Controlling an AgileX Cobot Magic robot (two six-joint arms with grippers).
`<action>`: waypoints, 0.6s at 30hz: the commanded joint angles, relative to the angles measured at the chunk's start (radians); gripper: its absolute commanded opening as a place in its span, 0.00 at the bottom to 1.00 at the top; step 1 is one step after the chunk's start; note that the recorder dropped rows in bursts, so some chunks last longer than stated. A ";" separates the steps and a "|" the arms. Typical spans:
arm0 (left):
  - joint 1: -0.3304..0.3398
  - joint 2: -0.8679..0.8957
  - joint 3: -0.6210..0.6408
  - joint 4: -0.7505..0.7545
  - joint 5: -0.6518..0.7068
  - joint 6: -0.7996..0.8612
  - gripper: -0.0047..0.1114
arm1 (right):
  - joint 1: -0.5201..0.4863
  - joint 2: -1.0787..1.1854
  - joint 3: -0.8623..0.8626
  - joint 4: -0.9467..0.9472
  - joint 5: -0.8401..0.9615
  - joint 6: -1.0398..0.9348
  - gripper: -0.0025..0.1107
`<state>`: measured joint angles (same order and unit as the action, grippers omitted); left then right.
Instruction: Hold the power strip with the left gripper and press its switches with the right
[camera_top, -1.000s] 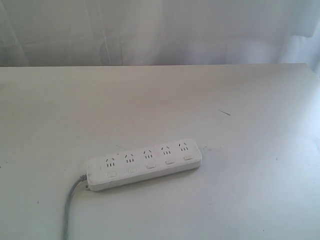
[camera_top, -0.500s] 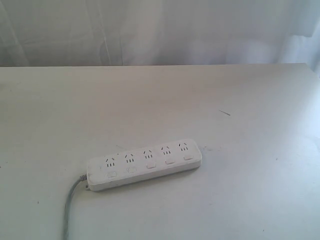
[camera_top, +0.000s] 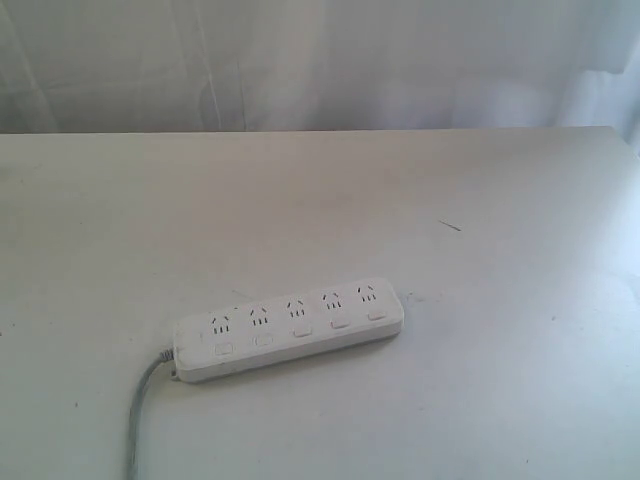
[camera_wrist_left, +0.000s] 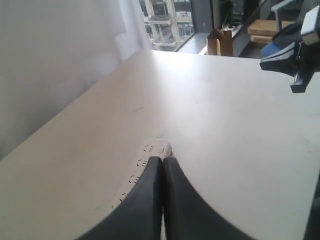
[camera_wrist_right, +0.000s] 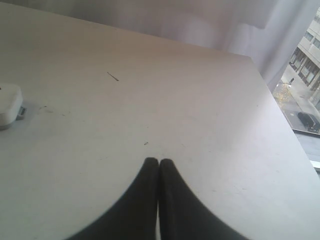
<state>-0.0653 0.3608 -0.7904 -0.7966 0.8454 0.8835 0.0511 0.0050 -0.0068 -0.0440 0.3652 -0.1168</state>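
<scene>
On matte tabletop (camera_top: 450, 190), smooth round-ended power strip (camera_top: 290, 329)

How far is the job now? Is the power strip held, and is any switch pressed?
Done: nothing yet; the power strip lies on the table, with no arm at it in the exterior view. In hand: the left gripper, shut, faces the strip; the right gripper, shut, is apart from its end. To do: holding it and pressing the five switches.

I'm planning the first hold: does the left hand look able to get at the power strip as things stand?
Probably yes. The left hand, shut, points toward the power strip with nothing showing between them, and the table around it looks bare. It would need to open first.
</scene>
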 joint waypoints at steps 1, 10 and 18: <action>-0.005 0.037 -0.024 0.002 0.058 0.037 0.04 | -0.007 -0.005 0.007 -0.005 -0.008 0.001 0.02; -0.005 0.040 -0.024 0.032 0.128 0.000 0.04 | -0.007 -0.005 0.007 -0.005 -0.008 0.001 0.02; -0.005 0.040 -0.001 -0.053 0.363 -0.246 0.04 | -0.007 -0.005 0.007 -0.005 -0.008 0.001 0.02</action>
<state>-0.0653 0.3988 -0.8093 -0.7710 1.0901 0.7145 0.0511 0.0050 -0.0068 -0.0440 0.3652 -0.1168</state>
